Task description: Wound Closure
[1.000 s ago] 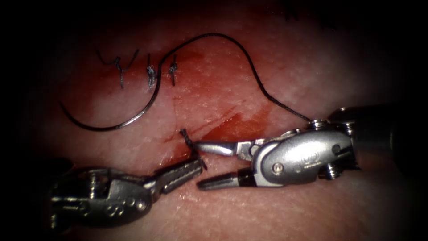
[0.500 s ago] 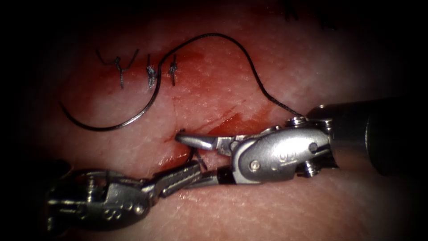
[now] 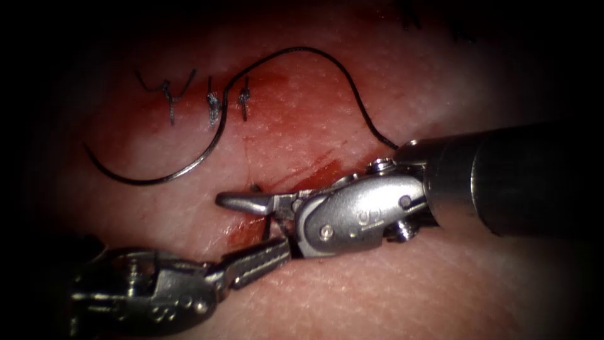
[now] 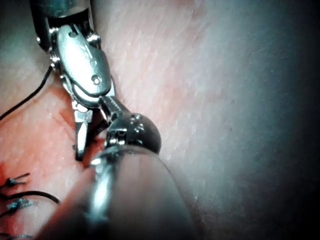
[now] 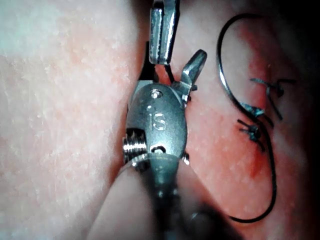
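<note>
Trimming stage, judged: left tool (image 3: 277,247) fingers pinching thread end (image 3: 272,225) beside knot (image 3: 255,187); right tool (image 3: 251,211) fingers spread astride it; needle (image 3: 157,165) loose on tissue (image 3: 390,283), left of knot; next: close squarely across thread.

The right pincer (image 3: 255,223), jaws apart, has slid left to straddle the thread stub (image 3: 272,221) held by the left pincer (image 3: 264,255).
</note>
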Controlling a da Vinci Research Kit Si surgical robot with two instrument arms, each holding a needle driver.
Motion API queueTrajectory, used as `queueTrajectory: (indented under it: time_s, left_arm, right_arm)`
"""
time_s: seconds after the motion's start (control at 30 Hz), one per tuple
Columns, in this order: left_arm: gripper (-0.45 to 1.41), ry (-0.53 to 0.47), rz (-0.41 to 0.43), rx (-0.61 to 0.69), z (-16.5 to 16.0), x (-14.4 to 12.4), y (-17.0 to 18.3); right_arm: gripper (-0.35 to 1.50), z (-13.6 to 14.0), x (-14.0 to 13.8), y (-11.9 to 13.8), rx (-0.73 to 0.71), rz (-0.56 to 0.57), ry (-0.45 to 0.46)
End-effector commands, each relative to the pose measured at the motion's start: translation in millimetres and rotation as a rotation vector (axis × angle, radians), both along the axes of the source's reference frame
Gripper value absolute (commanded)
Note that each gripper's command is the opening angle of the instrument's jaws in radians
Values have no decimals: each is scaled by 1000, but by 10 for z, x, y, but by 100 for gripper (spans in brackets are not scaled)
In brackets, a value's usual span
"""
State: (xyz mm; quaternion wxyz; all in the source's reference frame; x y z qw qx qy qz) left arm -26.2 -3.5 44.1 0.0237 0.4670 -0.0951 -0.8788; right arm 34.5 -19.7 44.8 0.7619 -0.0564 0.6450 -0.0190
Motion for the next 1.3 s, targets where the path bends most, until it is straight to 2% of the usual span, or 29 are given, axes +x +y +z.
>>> queueTrajectory:
  time_s: [0.03, 0.43, 0.87, 0.93, 0.97, 1.03, 1.3]
  left_arm:
    - [-45, 1, 2, 2, 8, -7, -5]
    - [-45, 5, -1, 0, 9, -8, -4]
    - [-45, 8, -3, -1, 8, -8, -5]
    - [-45, 8, -3, -1, 8, -8, -5]
    - [-45, 8, -3, -1, 8, -8, -5]
    - [-45, 8, -3, -1, 8, -9, -5]
    - [-45, 7, -2, -1, 8, -8, -5]
  right_arm:
    - [86, 4, 9, -1, -3, 0, 4]
    - [81, -4, 16, -3, -14, 16, 16]
    - [81, 4, 25, -2, -31, 17, 13]
    - [68, 5, 25, -3, -32, 15, 15]
    - [41, 5, 25, -4, -33, 16, 13]
    - [-35, 4, 25, -6, -34, 16, 12]
    - [-35, -4, 27, -6, -104, 8, 3]
